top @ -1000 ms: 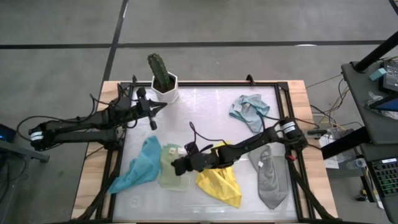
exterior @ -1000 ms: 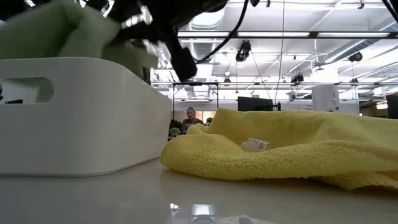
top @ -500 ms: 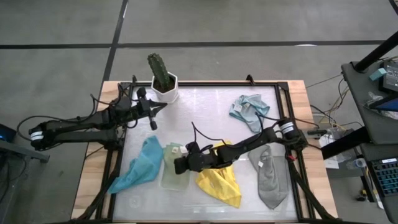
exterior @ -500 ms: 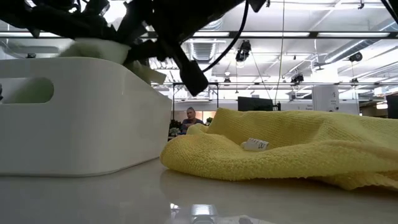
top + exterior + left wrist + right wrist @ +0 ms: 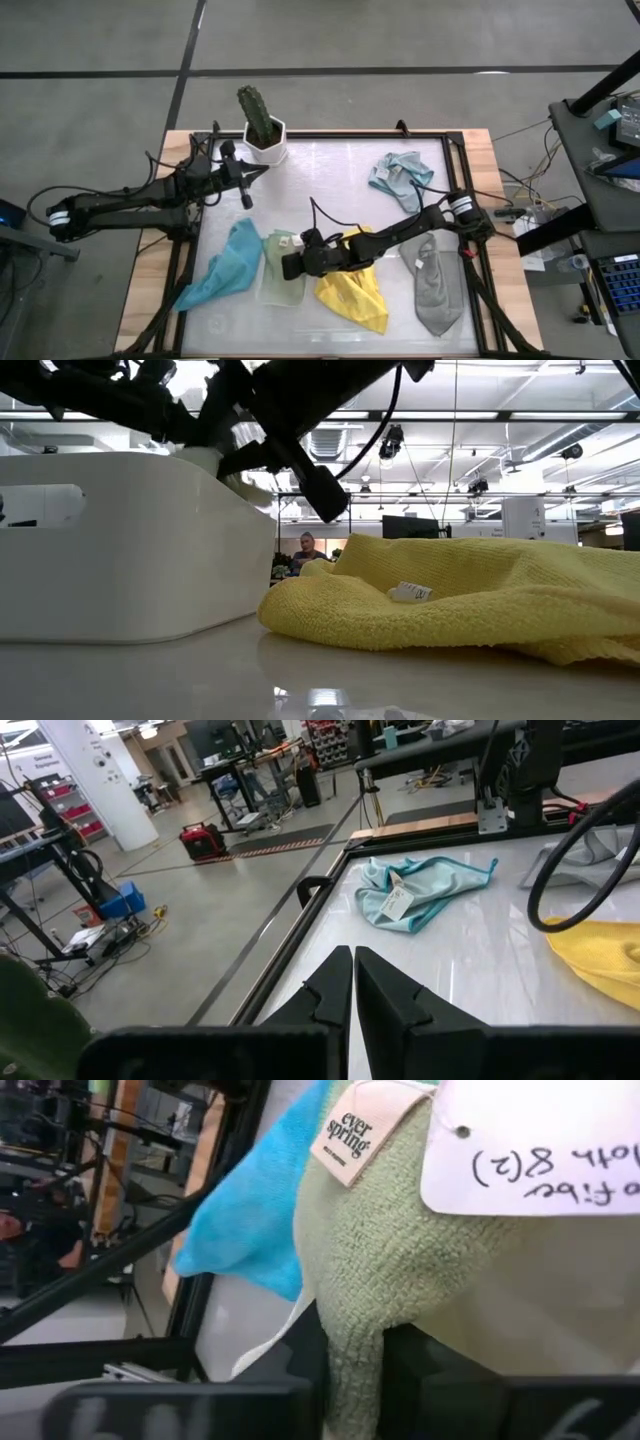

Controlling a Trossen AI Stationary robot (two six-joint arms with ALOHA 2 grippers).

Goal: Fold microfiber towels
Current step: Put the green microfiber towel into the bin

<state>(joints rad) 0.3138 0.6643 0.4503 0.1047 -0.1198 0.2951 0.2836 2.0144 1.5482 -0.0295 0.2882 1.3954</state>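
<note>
The pale green towel (image 5: 279,280) lies in the white tray (image 5: 140,550) – between the teal towel (image 5: 225,267) and yellow towel (image 5: 352,290). The right gripper (image 5: 293,266) sits on it, a fold between its opening fingers. The left gripper (image 5: 243,190) hangs closed near the potted cactus (image 5: 262,124).

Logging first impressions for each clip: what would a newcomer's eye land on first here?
Most striking is the right gripper stretched across the table's front, its fingers around a fold of the pale green towel lying in the white tray. Around it the other cloths stand out: the teal towel beside it, the yellow towel under the arm, the grey towel to the right. The left gripper waits shut near the potted cactus.
</note>
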